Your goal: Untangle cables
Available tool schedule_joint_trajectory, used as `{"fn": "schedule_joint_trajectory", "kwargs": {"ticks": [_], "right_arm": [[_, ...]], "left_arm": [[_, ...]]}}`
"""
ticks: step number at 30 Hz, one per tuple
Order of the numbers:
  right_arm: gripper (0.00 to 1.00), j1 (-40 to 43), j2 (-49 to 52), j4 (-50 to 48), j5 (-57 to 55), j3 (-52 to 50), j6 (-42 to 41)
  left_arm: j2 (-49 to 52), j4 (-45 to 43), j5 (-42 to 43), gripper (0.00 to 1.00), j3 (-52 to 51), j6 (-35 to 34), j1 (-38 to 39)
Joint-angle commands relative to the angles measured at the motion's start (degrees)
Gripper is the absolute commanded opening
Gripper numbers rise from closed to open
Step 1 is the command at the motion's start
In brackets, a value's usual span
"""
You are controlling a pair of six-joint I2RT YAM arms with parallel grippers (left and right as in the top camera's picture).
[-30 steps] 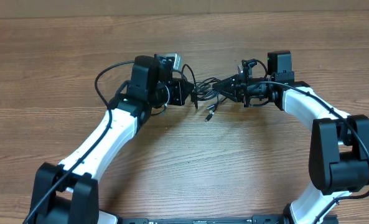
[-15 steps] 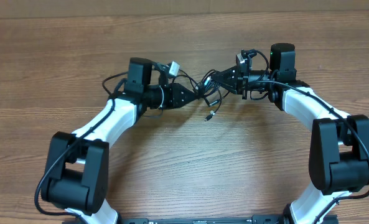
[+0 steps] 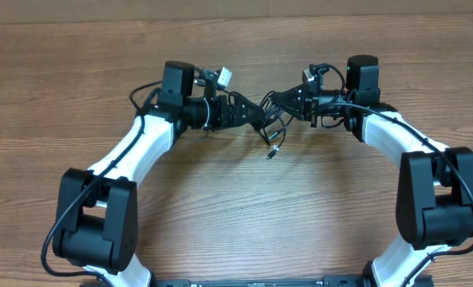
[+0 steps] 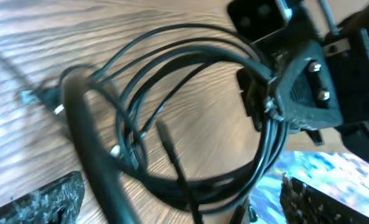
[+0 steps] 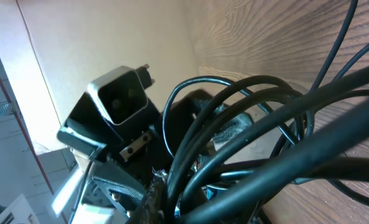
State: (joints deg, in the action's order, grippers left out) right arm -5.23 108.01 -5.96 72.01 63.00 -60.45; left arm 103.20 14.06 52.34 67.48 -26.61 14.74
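- Overhead: the cables (image 3: 272, 119) hang as one small black knot between my two arms, over the middle of the wooden table (image 3: 236, 215). The right gripper (image 3: 298, 100) is pinched onto the knot's right side and carries it. The left gripper (image 3: 248, 112) sits just beside its left side. One plug (image 3: 272, 151) dangles below on a loose tail.
- Left wrist: my left fingers (image 4: 47, 199) stand far apart at the bottom corners and clamp nothing. A blurred strand crosses close to one of them; I cannot tell whether it touches. Several loops fan out ahead and run together into the right gripper (image 4: 271, 109), which squeezes them as one bundle. A silver-tipped plug (image 4: 27, 96) shows at the far left.
- Right wrist: strands crowd the lens and gather at the lower edge, where my right jaws close on them. The fingertips themselves are mostly hidden.
- Handling, as I judge it: these cords are thin, light and limp. They should slide over each other but snag at the plugs. I would take one outer loop, or a cord just behind its plug, never the whole bundle, and draw it gently so that no connector catches.
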Motion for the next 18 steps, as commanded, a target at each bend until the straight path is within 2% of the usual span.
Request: {"fn": "schedule_joint_trajectory", "kwargs": {"ticks": [1,3,5,6,9,10,11,14,18], "right_arm": [[0.04,0.04,-0.2,-0.42,-1.84,0.07,-1.73],[0.04,0.04,-0.2,-0.42,-5.05,0.07,-6.16],[0.04,0.04,-0.2,-0.42,-7.43,0.07,-10.82],[0.04,0.04,-0.2,-0.44,-7.93,0.07,-12.37],[0.04,0.04,-0.2,-0.68,-9.66,0.07,-21.03],[0.04,0.04,-0.2,-1.38,-9.66,0.07,-24.33],[0.04,0.04,-0.2,-1.79,-9.66,0.07,-26.67],[0.04,0.02,-0.2,-3.02,-9.66,0.07,-30.51],[0.04,0.04,-0.2,-2.99,-9.81,0.07,-33.03]], "left_arm": [[-5.57,5.33,-11.61,1.0,1.77,1.33,0.04],[-9.92,10.91,-21.53,1.0,1.75,1.36,0.07],[-12.96,14.86,-26.95,0.98,1.75,1.4,0.07],[-13.62,15.89,-27.85,0.95,1.75,1.53,0.07],[-15.56,19.61,-27.43,0.68,1.75,7.08,0.09],[-15.74,21.27,-27.02,0.63,1.75,8.61,0.22],[-15.74,22.93,-26.99,0.62,1.73,9.4,0.46],[-15.21,26.86,-27.17,0.67,1.44,10.38,1.73],[-14.64,26.12,-27.36,0.67,-0.44,10.29,5.53]]}}
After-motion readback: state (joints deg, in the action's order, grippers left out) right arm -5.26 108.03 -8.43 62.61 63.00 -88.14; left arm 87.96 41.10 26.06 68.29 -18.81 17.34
